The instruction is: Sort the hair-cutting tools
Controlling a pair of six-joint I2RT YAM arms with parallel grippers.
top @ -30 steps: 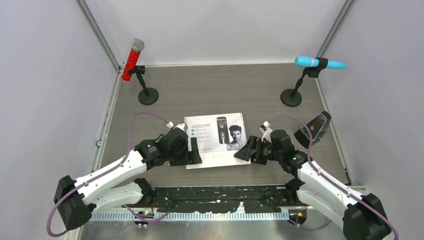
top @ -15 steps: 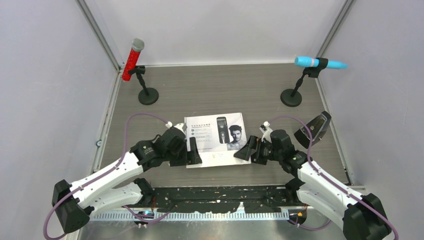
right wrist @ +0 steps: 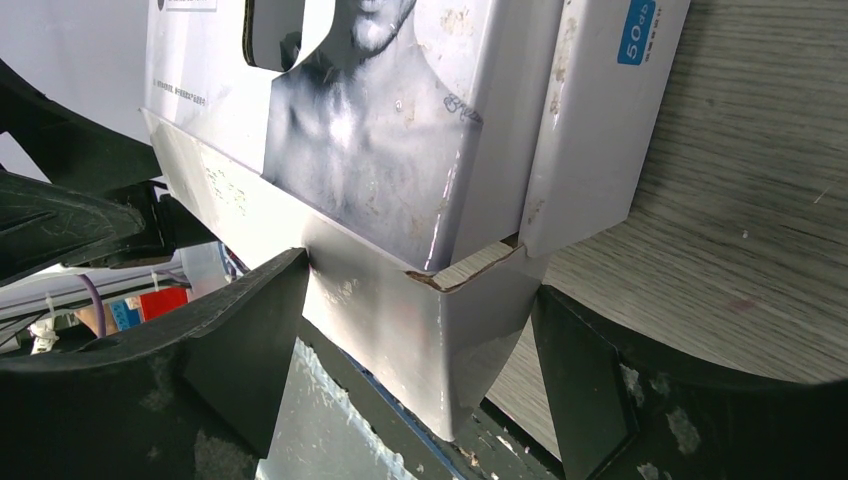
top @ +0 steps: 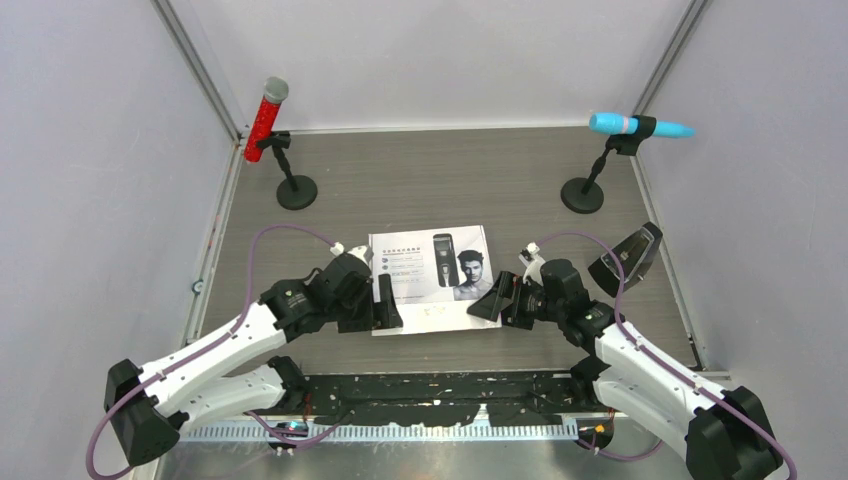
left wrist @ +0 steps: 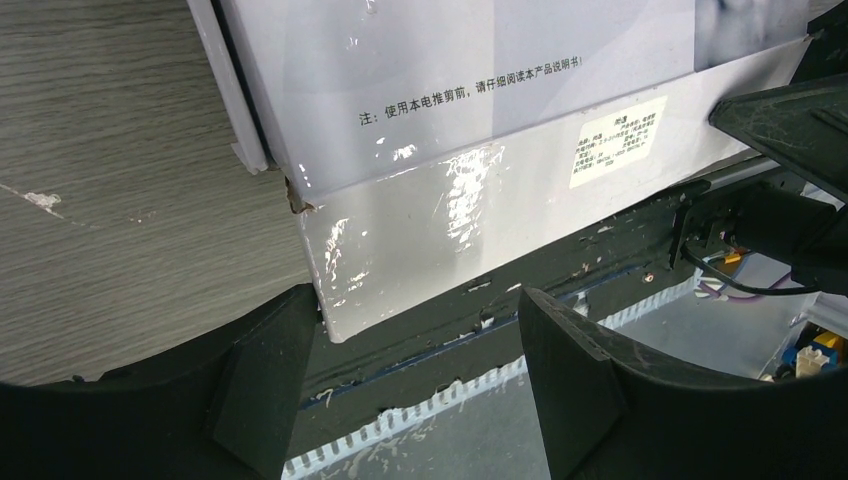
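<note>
A grey wood-grain table [top: 430, 190] is seen from above. A white box [top: 425, 315] is laid flat at its middle, and its lid is printed with a clipper and a man's face. The box's near left corner is straddled by the left gripper [top: 385, 303] and its near right corner by the right gripper [top: 497, 305]; both arms are stretched low across the table from its near edge. In the left wrist view the jaws are held wide apart. One finger [left wrist: 265, 360] is set against the box's corner, while the other finger [left wrist: 585, 360] is seen clear of the box's wall, so nothing is gripped there. In the right wrist view the jaws are likewise spread wide, and the gap between them is filled by the torn corner of the box. One finger [right wrist: 240, 330] is met by the box's near wall and the other finger [right wrist: 600, 370] by its side flap, but whether the box is being squeezed cannot be told. A black wedge-shaped piece, taken to be a comb attachment [top: 625, 258], is seen lying near the table's right edge, well apart from the box and to the right of the right gripper. A red microphone [top: 266, 118] is held on a small stand at the far left corner, and a blue microphone [top: 640, 125] on another stand at the far right.
</note>
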